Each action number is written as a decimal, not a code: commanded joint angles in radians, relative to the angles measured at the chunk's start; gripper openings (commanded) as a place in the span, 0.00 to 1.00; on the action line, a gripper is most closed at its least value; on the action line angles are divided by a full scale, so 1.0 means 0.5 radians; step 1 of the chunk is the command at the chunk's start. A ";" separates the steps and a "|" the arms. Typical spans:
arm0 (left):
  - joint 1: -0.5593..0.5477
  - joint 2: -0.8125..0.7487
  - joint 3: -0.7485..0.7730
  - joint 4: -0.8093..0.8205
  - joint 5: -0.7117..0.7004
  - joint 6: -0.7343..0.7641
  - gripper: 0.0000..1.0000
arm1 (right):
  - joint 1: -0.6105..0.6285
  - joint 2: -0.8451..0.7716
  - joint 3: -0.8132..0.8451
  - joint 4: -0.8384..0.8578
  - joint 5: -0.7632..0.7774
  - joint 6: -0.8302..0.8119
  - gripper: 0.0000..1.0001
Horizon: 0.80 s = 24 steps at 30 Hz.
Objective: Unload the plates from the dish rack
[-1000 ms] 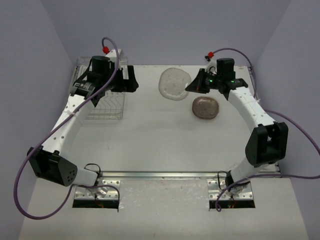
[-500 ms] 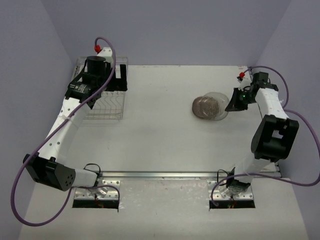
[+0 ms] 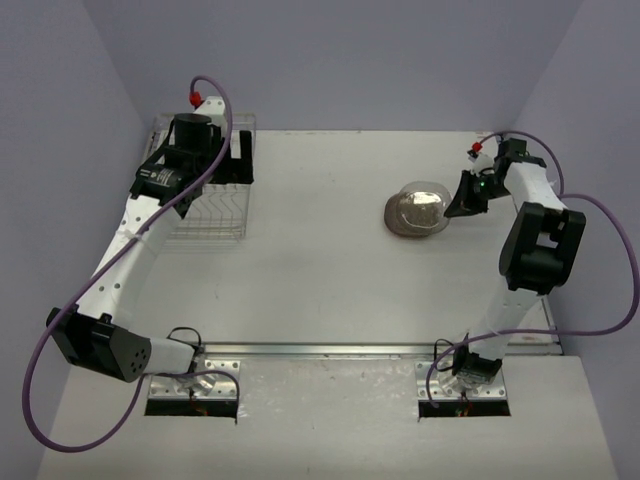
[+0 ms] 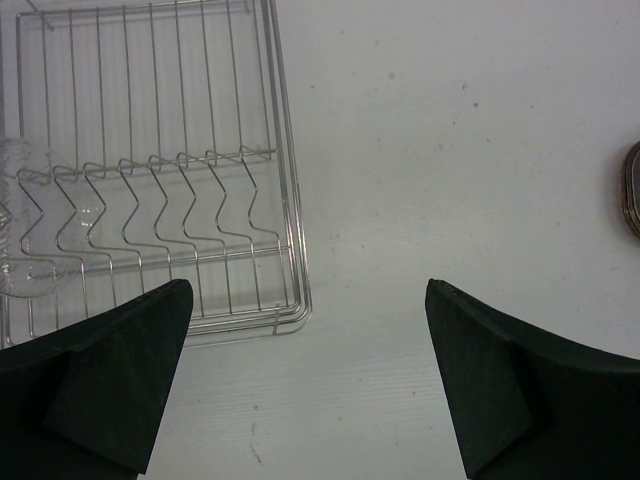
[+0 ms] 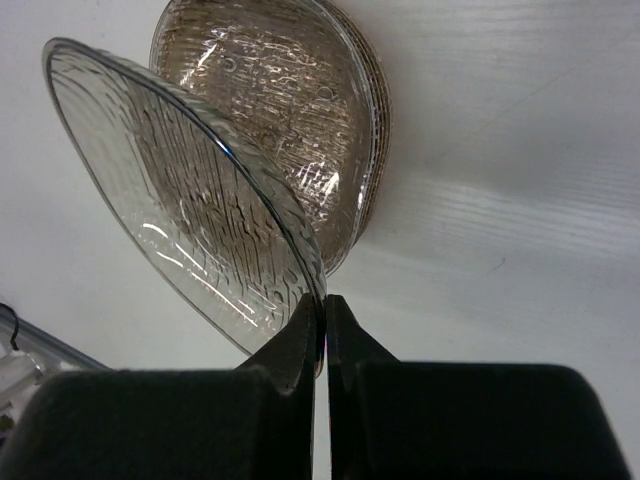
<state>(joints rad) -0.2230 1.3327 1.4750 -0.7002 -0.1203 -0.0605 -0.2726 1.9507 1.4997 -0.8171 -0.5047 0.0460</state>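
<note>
A stack of smoky brown plates [image 3: 412,216] lies on the table right of centre, also in the right wrist view [image 5: 300,110]. My right gripper [image 5: 325,310] is shut on the rim of a clear grey plate [image 5: 170,190], held tilted just over the stack; the top view shows this gripper [image 3: 458,203] at the stack's right edge. The silver wire dish rack [image 3: 212,205] stands at the far left, with a clear plate [image 4: 15,230] at its left side in the left wrist view. My left gripper [image 4: 305,330] is open and empty, above the table beside the rack's corner [image 4: 290,310].
Grey walls close in the table at the back and both sides. A metal rail [image 3: 320,350] runs along the near edge between the arm bases. The stack's edge [image 4: 632,190] shows at the right border of the left wrist view.
My right gripper carried the clear plate from the back centre to the right, then lowered it over the brown stack. My left arm shifted slightly left, then held still.
</note>
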 commanded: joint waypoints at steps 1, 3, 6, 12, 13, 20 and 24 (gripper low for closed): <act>0.026 -0.067 -0.004 0.050 -0.005 0.004 1.00 | 0.002 0.066 0.131 -0.010 -0.086 0.043 0.00; 0.026 -0.067 -0.012 0.050 0.004 0.003 1.00 | 0.002 0.076 0.140 -0.012 -0.086 0.045 0.00; 0.029 -0.067 -0.023 0.054 0.018 0.000 1.00 | 0.002 0.089 0.150 -0.010 -0.089 0.046 0.00; 0.041 -0.070 -0.041 0.060 0.044 -0.005 1.00 | 0.002 0.115 0.152 -0.007 -0.099 0.046 0.00; 0.041 -0.071 -0.043 0.060 0.045 -0.005 1.00 | 0.002 0.118 0.154 -0.007 -0.101 0.046 0.00; 0.054 -0.084 -0.058 0.065 0.060 -0.008 1.00 | 0.002 0.151 0.142 -0.003 -0.091 0.046 0.00; 0.061 -0.085 -0.060 0.063 0.071 -0.008 1.00 | 0.002 0.170 0.146 -0.004 -0.093 0.048 0.00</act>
<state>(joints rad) -0.2077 1.3261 1.4408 -0.6998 -0.1002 -0.0608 -0.2726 2.0190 1.5311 -0.8219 -0.5278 0.0612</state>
